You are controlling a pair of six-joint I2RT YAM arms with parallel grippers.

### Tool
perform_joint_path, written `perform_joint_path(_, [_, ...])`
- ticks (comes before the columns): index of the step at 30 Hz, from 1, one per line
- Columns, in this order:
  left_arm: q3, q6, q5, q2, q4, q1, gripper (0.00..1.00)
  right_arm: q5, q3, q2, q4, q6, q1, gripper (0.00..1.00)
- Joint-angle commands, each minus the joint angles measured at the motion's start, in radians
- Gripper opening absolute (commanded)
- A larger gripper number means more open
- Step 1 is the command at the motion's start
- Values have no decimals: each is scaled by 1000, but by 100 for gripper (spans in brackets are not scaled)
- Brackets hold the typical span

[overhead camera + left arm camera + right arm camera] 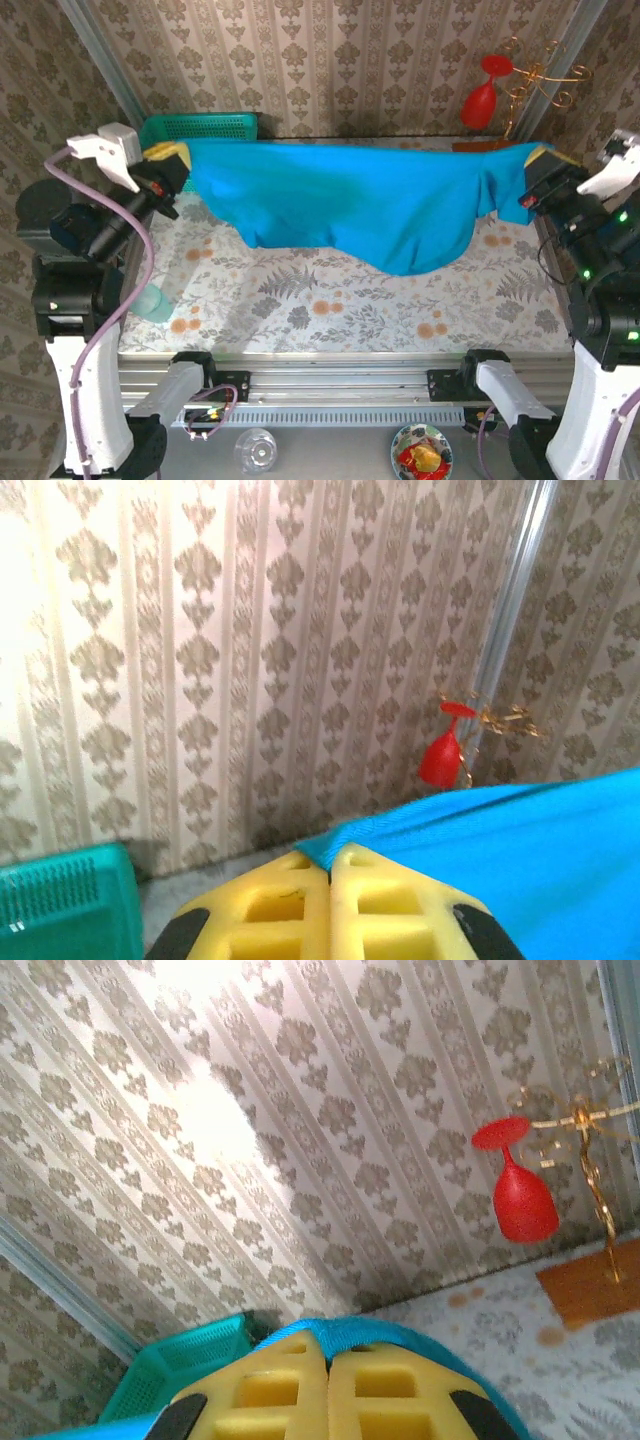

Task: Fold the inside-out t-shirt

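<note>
The inside-out t-shirt (350,200) is plain teal-blue and hangs stretched in the air across the far half of the table, sagging lowest right of centre. My left gripper (168,152) is shut on its left top corner. In the left wrist view the yellow fingers (270,905) pinch a cloth edge (330,850), with the t-shirt (540,850) spreading away to the right. My right gripper (540,157) is shut on the right top corner. A folded hem (330,1335) wraps over the right gripper's fingertips (400,1380).
A teal mesh basket (200,127) stands at the back left behind the cloth. A red goblet (480,95) hangs on a gold wire stand (535,75) at the back right. The floral tablecloth (330,300) lies below. A small bowl (422,455) and a glass (255,448) sit at the near edge.
</note>
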Motion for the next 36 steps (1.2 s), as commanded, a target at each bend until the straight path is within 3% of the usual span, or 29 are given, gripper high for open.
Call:
perform_joint_path(1, [25, 44, -84, 146, -2, 4, 0, 48, 42, 155, 25, -25, 1, 0])
perform_joint_path(8, [24, -54, -57, 418, 198, 12, 0, 72, 85, 416, 115, -14, 0, 0])
perform_joint_path(12, [139, -154, 48, 587, 332, 33, 0, 60, 180, 576, 158, 10, -3, 0])
perform_joint_path(18, [507, -158, 99, 755, 199, 40, 0, 40, 512, 725, 65, 28, -6, 0])
perform_joint_path(22, [524, -178, 135, 739, 178, 52, 0, 23, 547, 709, 12, 26, -6, 0])
perform_joint_path(26, [290, -133, 123, 622, 189, 52, 0, -42, 254, 565, 70, 31, -6, 0])
perform_joint_path(30, [-106, -108, 46, 436, 216, 51, 0, -84, -163, 358, 162, 46, -2, 0])
perform_joint_path(36, [-683, -184, -79, 208, 221, 7, 0, -103, -748, 127, 219, 74, 66, 0])
